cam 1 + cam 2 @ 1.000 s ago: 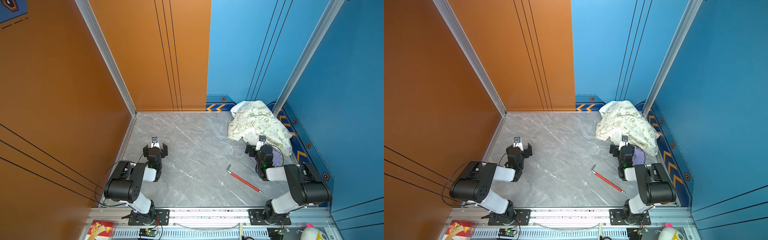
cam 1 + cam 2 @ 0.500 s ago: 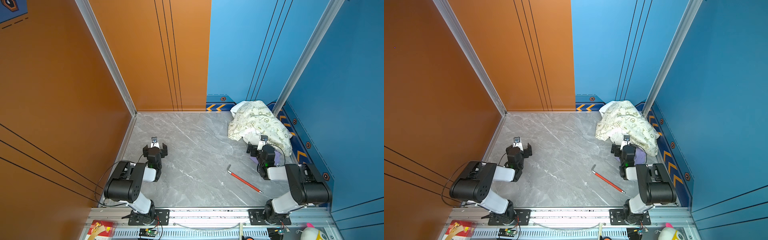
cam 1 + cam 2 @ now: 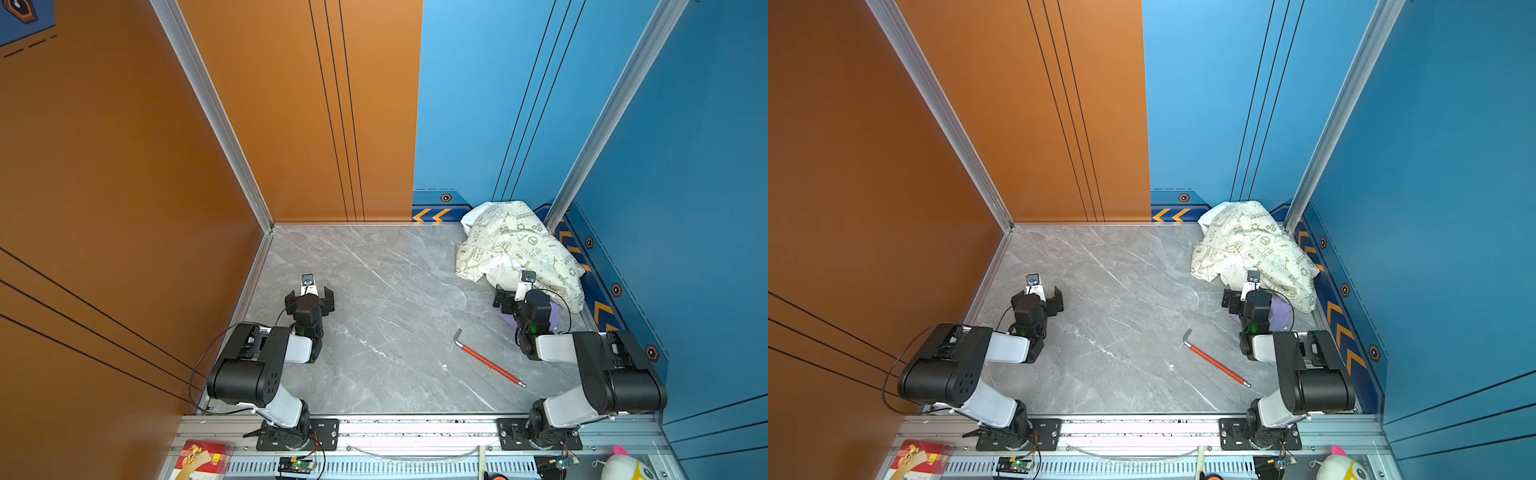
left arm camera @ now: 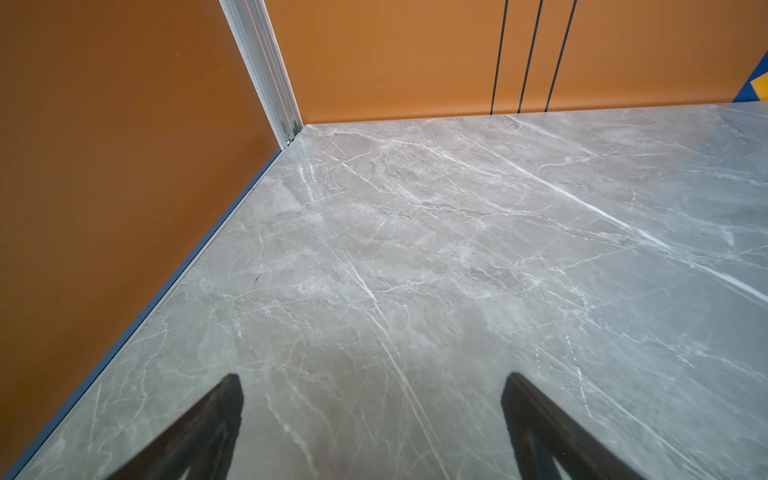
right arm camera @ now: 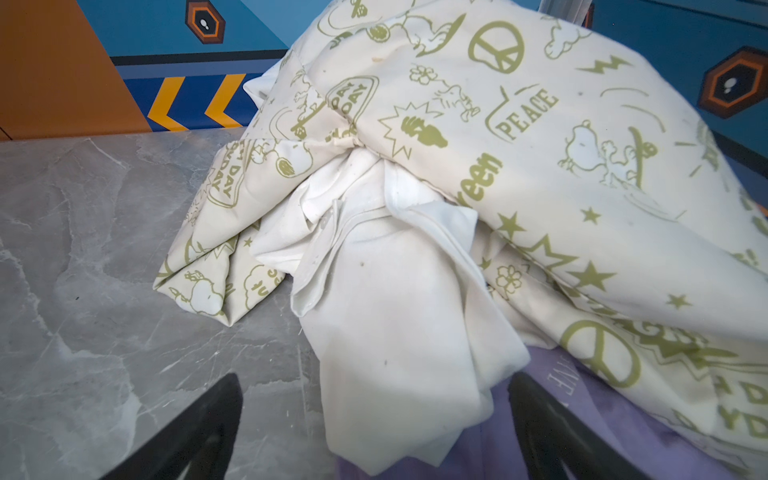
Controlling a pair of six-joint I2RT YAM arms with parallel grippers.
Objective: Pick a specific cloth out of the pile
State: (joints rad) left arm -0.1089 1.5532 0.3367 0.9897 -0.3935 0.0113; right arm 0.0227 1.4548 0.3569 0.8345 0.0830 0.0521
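Two pincers, both spread wide, neither holding anything. Left pincer (image 3: 309, 298) hangs over bare table (image 3: 374, 291). Right pincer (image 5: 374, 379) sits at the near edge of the single pile (image 3: 519, 241) in the far right corner.

Three cloths counted:
- one cream print cloth (image 5: 540, 124) on top
- one white cloth (image 5: 395, 311)
- one lilac cloth (image 5: 615, 424) at the bottom, poking out beside the right pincer

One red hex key (image 3: 488, 363) lies apart.

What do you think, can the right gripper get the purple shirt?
Probably yes. The right gripper is open beside the purple shirt, whose near edge shows. The white cloth and printed cloth lie over the rest, so pulling may drag them.
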